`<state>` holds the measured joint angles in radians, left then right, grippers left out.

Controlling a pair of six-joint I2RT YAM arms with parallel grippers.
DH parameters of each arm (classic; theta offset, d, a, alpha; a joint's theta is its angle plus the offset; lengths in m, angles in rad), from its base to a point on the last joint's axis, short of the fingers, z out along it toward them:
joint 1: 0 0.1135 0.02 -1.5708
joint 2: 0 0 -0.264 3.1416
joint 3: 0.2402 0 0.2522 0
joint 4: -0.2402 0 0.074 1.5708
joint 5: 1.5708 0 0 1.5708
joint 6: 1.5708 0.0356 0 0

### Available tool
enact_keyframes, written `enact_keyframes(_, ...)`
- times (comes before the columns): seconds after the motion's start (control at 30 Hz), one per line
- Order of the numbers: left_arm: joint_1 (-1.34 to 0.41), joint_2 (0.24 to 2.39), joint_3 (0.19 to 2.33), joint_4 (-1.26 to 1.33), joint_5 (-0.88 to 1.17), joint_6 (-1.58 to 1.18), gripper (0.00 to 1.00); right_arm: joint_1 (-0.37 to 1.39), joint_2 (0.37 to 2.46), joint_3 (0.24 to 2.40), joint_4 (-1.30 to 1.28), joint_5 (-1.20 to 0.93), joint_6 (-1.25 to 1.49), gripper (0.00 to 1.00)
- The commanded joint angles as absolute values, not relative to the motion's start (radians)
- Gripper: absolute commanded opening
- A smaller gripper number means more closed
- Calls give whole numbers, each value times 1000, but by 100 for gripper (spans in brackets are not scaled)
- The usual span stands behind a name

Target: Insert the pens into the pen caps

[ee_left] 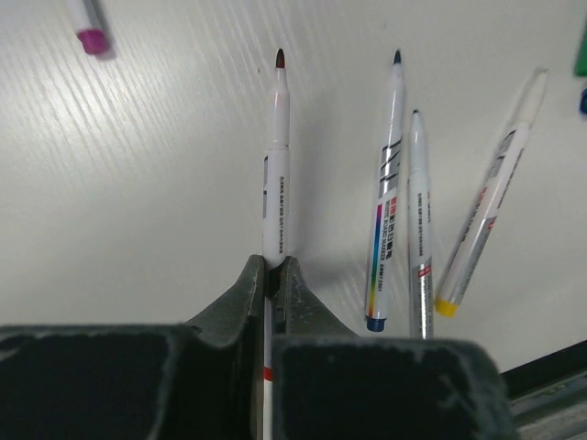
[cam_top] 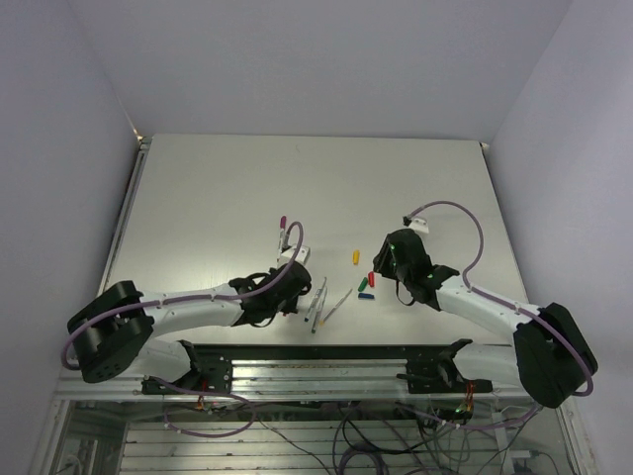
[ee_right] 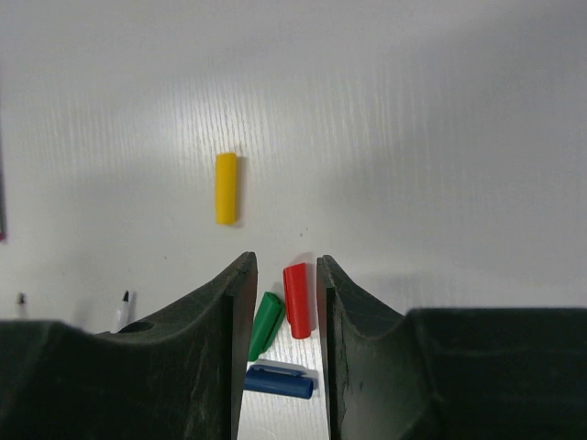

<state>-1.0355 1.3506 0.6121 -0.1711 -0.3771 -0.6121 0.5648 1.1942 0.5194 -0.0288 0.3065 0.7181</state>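
My left gripper (ee_left: 272, 266) is shut on a white-grey pen (ee_left: 276, 183) with a red tip that points away from the fingers, over the table. Three uncapped pens (ee_left: 385, 202) lie side by side to its right; they also show in the top view (cam_top: 321, 300). My right gripper (ee_right: 285, 266) is open and hovers over the caps: a red cap (ee_right: 295, 300) and a green cap (ee_right: 267, 324) show between the fingers, with a blue cap (ee_right: 278, 381) nearer the wrist. A yellow cap (ee_right: 226, 188) lies apart, beyond the fingertips. In the top view the left gripper (cam_top: 292, 275) is left of the caps (cam_top: 367, 285), and the right gripper (cam_top: 384, 269) is beside them.
A pen with a magenta cap (cam_top: 280, 230) lies farther back on the white table (cam_top: 316, 178); it also shows in the left wrist view (ee_left: 90, 27). The table's near edge (ee_left: 550, 376) is close in front of the loose pens. Two pen tips (ee_right: 122, 310) show at the left of the right wrist view.
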Motion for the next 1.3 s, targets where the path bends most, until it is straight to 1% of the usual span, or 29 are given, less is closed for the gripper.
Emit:
enact_keyframes(0.0,-1045,1294,647,-132,-439,-574,7,583,1222,524,-50,276,707,33)
enact_keyframes(0.43,-1044,1277,685,-42,-410,-544,7,619,1310,534,-71,271,700,31)
enact_keyframes(1.03,-1039,1283,686,-36,-414,-536,7,628,1393,550,-62,279,696,29)
enact_keyframes(1.27,-1035,1284,684,-33,-410,-538,7,641,1420,577,-118,291,699,25)
